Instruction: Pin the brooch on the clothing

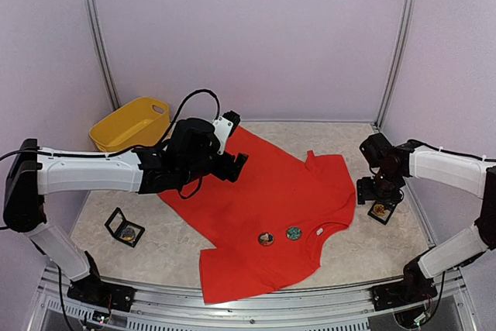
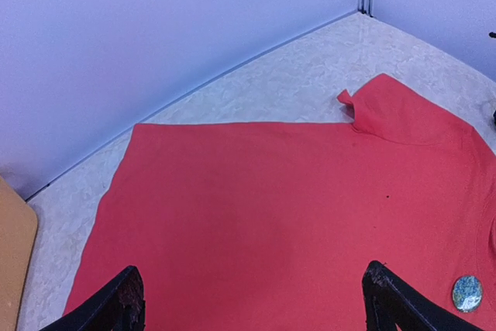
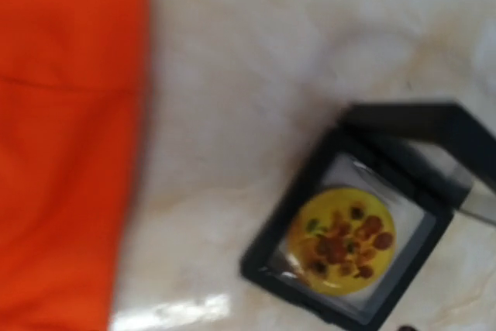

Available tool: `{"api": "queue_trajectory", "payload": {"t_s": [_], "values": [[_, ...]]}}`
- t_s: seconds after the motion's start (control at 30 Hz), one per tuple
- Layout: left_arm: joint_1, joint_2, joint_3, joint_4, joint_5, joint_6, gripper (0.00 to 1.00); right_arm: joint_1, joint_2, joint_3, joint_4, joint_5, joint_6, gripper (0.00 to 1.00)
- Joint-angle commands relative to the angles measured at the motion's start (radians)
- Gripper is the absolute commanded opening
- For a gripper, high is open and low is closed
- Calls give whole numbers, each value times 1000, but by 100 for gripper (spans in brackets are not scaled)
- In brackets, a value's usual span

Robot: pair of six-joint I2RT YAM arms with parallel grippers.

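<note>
A bright red cloth T-shirt (image 1: 271,191) lies flat; the left gripper (image 2: 252,288) gapes wide and empty above it. Just right of the shirt, the right gripper (image 1: 378,194), mostly open, though whether its jaws are moving I cannot tell, hangs over a round yellow brooch (image 3: 341,239) in a black square case (image 3: 267,265).

Left of the red T-shirt (image 1: 271,207), the left arm (image 1: 85,170) is built of long white shells with rounded ends, joined by bulky black joint housings. A thin black cable (image 1: 198,94) loops off its black wrist, and a small white block (image 1: 225,125) with a dark hole sits beside that wrist. Its jaws are black, with scuffed, rough-edged tips in the wrist view. Right of the T-shirt, the right arm (image 1: 453,170) matches it: white shells, black joints, a thin dark lead along the top. Both end in black bases (image 1: 97,294) trailing thin wires.
</note>
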Motion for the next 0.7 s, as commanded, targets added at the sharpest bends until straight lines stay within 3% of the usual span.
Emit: {"api": "queue_trajectory", "payload": {"t_s": [0.0, 0.33, 0.67], "values": [[-48, -79, -62, -35, 21, -17, 92, -99, -10, -98, 129, -54, 77, 79], [-73, -201, -145, -63, 23, -50, 92, -174, 21, -194, 337, -75, 87, 79], [-74, -209, -126, -104, 18, -23, 93, -181, 47, -231, 330, -62, 100, 79]]}}
